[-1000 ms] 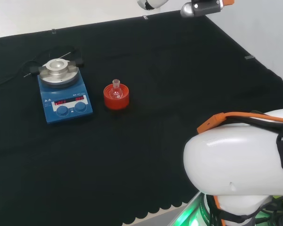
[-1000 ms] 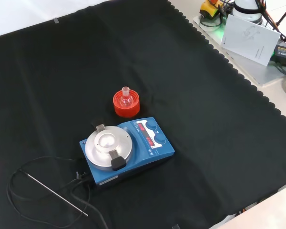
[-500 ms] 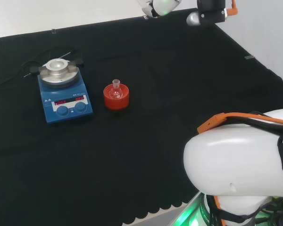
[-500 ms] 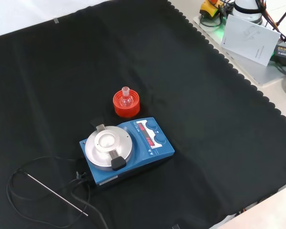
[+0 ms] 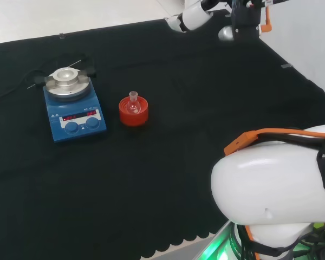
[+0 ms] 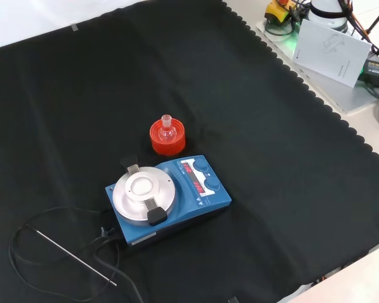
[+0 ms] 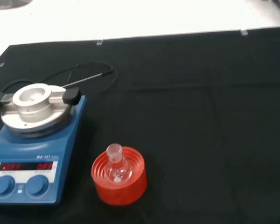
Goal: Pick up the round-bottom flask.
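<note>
The little round-bottom flask (image 5: 133, 104) sat upright in its red ribbed stand (image 5: 134, 112) near the middle of the head view, a bit left of centre. In the front view the flask (image 6: 167, 129) was also near the middle, just above the blue hot plate (image 6: 169, 197). Part of the hand (image 5: 190, 15) poked in at the top of the head view, high above the black surface (image 5: 195, 108) and well apart from the flask. I could not tell if its fingers were apart or together, because too little of it showed. The flask was clear glass and very small, so I think it would be hard to catch. If the hand came down a little off to one side, it could bump the red stand and push it along the cloth, or tip the flask out. The flask has a round bottom, so it would roll away if it fell. The hot plate stood just beside the stand, so a wide reach might knock into it too. A thin metal rod (image 6: 76, 257) and a black cable (image 6: 25, 252) lay at the lower left of the front view, well away, so they should not get in the way.
</note>
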Motion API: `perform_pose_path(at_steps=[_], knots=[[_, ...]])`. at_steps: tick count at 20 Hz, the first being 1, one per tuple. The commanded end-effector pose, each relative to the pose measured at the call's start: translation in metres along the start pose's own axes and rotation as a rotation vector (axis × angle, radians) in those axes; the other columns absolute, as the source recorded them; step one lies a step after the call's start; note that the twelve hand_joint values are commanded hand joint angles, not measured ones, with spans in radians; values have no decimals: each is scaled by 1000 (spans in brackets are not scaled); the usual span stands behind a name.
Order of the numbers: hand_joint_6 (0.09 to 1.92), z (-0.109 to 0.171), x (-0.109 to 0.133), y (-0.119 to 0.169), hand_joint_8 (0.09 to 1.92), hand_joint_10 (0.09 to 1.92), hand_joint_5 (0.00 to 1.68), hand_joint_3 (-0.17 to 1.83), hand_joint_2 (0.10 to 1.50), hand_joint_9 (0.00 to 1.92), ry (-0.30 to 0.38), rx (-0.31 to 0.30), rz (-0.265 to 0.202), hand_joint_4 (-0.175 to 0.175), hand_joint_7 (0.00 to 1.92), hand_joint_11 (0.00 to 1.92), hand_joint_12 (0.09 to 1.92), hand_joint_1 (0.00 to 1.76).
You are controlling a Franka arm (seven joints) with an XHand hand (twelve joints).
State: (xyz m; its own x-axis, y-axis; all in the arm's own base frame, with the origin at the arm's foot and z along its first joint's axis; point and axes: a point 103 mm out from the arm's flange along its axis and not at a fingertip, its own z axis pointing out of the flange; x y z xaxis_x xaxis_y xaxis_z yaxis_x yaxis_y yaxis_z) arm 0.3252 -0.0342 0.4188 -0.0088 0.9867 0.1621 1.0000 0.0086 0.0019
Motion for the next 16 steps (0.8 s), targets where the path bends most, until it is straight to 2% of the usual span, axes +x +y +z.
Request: perform_pose_path(at_steps=[1,5,10,13,16], knots=[[109,29,-10,11,933,1003,350,786,487,302,71,30,-20,-133,279,55,1537,700],[200,39,-12,16,946,989,367,791,473,354,103,39,-24,-144,339,84,1523,724],[685,52,-14,23,973,987,251,804,455,432,147,65,-30,-157,424,158,1502,746],[801,62,-17,27,989,994,235,808,446,453,186,82,-31,-161,442,197,1498,755],[843,75,-21,37,989,993,233,807,438,441,228,107,-30,-163,426,195,1500,757]])
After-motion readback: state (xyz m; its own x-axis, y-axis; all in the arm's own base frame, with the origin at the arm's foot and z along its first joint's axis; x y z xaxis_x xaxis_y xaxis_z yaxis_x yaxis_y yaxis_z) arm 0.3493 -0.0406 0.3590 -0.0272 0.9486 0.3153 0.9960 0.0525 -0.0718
